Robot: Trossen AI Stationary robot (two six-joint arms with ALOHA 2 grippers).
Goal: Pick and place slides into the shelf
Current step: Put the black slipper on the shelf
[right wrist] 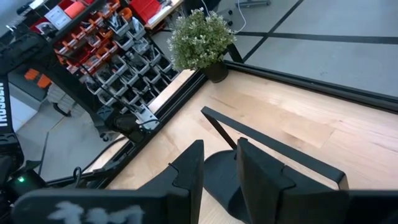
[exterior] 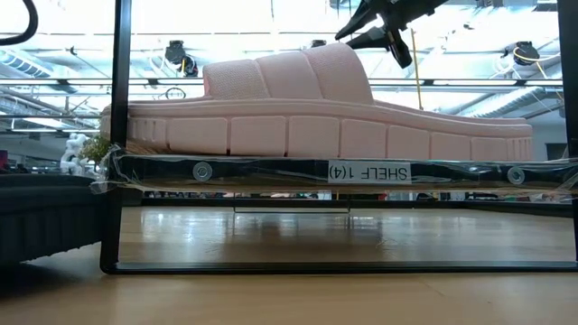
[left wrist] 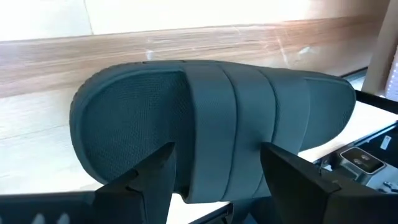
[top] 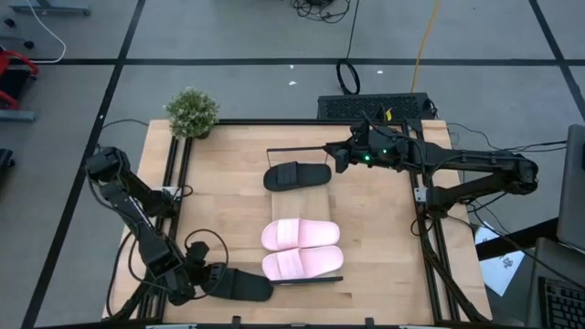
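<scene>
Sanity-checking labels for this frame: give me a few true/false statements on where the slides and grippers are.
1. Two pink slides lie side by side on the shelf. True.
2. Both black slides are on the shelf. False: one black slide sits at the shelf's far end, the other black slide lies on the table at the left gripper.
3. The left gripper is open, fingers either side of that slide's strap. True.
4. The right gripper hovers over the pink slides. False: it is by the far black slide.
</scene>
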